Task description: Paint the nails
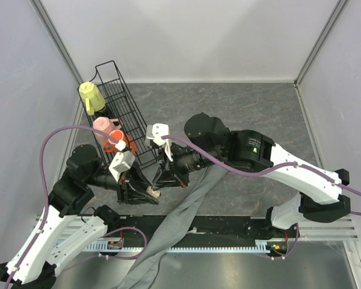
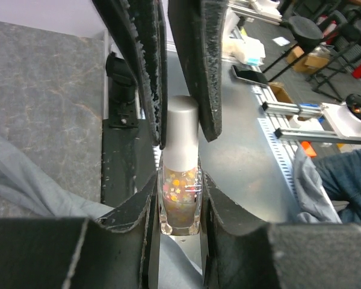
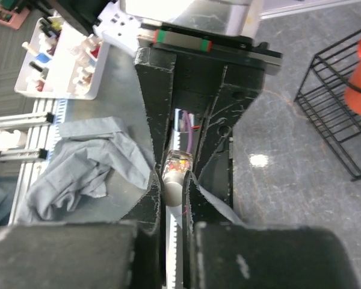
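Left jaws clamp the polish bottle (image 2: 180, 201), right jaws pinch its cap (image 2: 182, 135); I'd twist slowly, staying on axis.

Top view: the right arm (image 1: 253, 150) hides the upper end of the sleeve (image 1: 183, 214). The bottom edge cuts off its lower end. The nails cannot be made out.
Left wrist view: the left fingers (image 2: 126, 229) cover both sides of the bottle (image 2: 180, 192). Its print is too small to read.
Right wrist view: the cap shows between the 2 right fingers (image 3: 145, 208).
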Controlling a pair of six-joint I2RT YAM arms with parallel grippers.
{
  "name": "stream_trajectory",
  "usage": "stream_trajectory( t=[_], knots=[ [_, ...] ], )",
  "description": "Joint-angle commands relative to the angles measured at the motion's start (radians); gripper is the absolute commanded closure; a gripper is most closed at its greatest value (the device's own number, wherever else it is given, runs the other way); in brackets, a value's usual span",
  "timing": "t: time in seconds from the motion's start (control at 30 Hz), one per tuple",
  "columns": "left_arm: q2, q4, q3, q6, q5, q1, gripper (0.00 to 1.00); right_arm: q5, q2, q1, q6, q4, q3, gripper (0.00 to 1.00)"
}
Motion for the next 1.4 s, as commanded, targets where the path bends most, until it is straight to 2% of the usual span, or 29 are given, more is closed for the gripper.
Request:
stream_trajectory(
  t=[0.0, 0.1, 0.2, 0.3, 0.33, 0.37, 0.47, 0.53, 0.6, 0.77, 0.83, 0.87, 0.9, 0.93, 0.97, 1.0, 1.03, 1.07, 1.13, 1.17, 1.23, 1.27, 1.33, 1.37],
  knots=[
    [-0.001, 0.021, 0.058, 0.014, -0.253, 0.006, 0.98, 0.043, -0.01, 0.004, 0.013, 0.02, -0.037, 1.0],
    [0.001, 0.033, 0.059, 0.051, -0.592, 0.006, 0.98, 0.121, -0.024, 0.002, 0.041, 0.026, -0.076, 1.0],
    [0.015, 0.084, 0.058, 0.037, -0.846, 0.006, 0.98, 0.193, -0.022, 0.002, 0.091, 0.044, -0.111, 1.0],
    [0.033, 0.137, 0.053, 0.024, -0.951, 0.006, 0.98, 0.358, -0.01, 0.002, 0.197, 0.087, -0.139, 1.0],
    [0.033, 0.191, 0.032, 0.016, -0.962, 0.006, 0.98, 0.415, 0.001, 0.004, 0.252, 0.095, -0.137, 1.0],
    [0.035, 0.225, 0.018, 0.011, -0.995, 0.006, 0.98, 0.566, 0.007, 0.004, 0.368, 0.098, -0.137, 1.0],
    [0.051, 0.338, -0.047, -0.006, -1.031, 0.006, 0.98, 0.756, 0.019, 0.008, 0.682, 0.104, -0.161, 1.0],
    [0.071, 0.396, -0.085, -0.018, -1.054, 0.006, 0.98, 0.912, 0.047, 0.044, 0.772, 0.121, -0.168, 1.0],
    [0.094, 0.426, -0.106, -0.019, -1.052, 0.006, 0.98, 1.062, 0.067, 0.108, 0.832, 0.132, -0.149, 1.0],
    [0.101, 0.412, -0.131, -0.016, -1.023, 0.006, 0.98, 1.155, 0.134, 0.142, 0.808, 0.063, -0.05, 1.0],
    [0.085, 0.388, -0.13, -0.01, -1.002, 0.006, 0.98, 1.152, 0.114, 0.139, 0.774, 0.067, -0.063, 0.98],
    [0.081, 0.357, -0.125, -0.01, -0.99, 0.005, 0.98, 1.141, 0.105, 0.14, 0.74, 0.075, -0.07, 0.93],
    [0.076, 0.333, -0.114, -0.013, -0.952, 0.006, 0.98, 1.131, 0.099, 0.136, 0.708, 0.077, -0.07, 0.78],
    [0.07, 0.31, -0.108, -0.015, -0.924, 0.006, 0.98, 1.076, 0.076, 0.133, 0.63, 0.078, -0.073, 0.69],
    [0.068, 0.288, -0.099, -0.016, -0.889, 0.006, 0.98, 1.033, 0.064, 0.122, 0.589, 0.077, -0.074, 0.52],
    [0.07, 0.23, -0.081, -0.015, -0.8, 0.006, 0.98, 0.965, 0.052, 0.093, 0.55, 0.075, -0.076, 0.45],
    [0.068, 0.204, -0.071, -0.015, -0.749, 0.006, 0.98, 0.833, 0.02, 0.078, 0.471, 0.072, -0.08, 0.4],
    [0.067, 0.178, -0.064, -0.012, -0.629, 0.006, 0.98, 0.761, 0.006, 0.04, 0.444, 0.066, -0.085, 0.36],
    [0.064, 0.121, -0.044, -0.015, -0.495, 0.006, 0.98, 0.68, -0.062, 0.013, 0.366, 0.058, -0.106, 0.29],
    [0.053, 0.11, -0.042, -0.019, -0.376, 0.006, 0.98, 0.581, -0.083, -0.013, 0.328, 0.061, -0.137, 0.22],
    [0.035, 0.104, -0.041, -0.044, -0.272, 0.006, 0.98, 0.459, -0.129, -0.044, 0.266, 0.066, -0.155, 0.2],
    [0.016, 0.104, -0.041, -0.053, -0.206, 0.006, 0.98, 0.339, -0.137, -0.065, 0.207, 0.064, -0.166, 0.18],
    [0.003, 0.11, -0.038, -0.075, -0.125, 0.006, 0.98, 0.211, -0.146, -0.071, 0.151, 0.066, -0.174, 0.2],
    [0.006, 0.111, -0.031, -0.085, -0.091, 0.006, 0.98, 0.089, -0.145, -0.073, 0.103, 0.072, -0.172, 0.21]
  ],
)
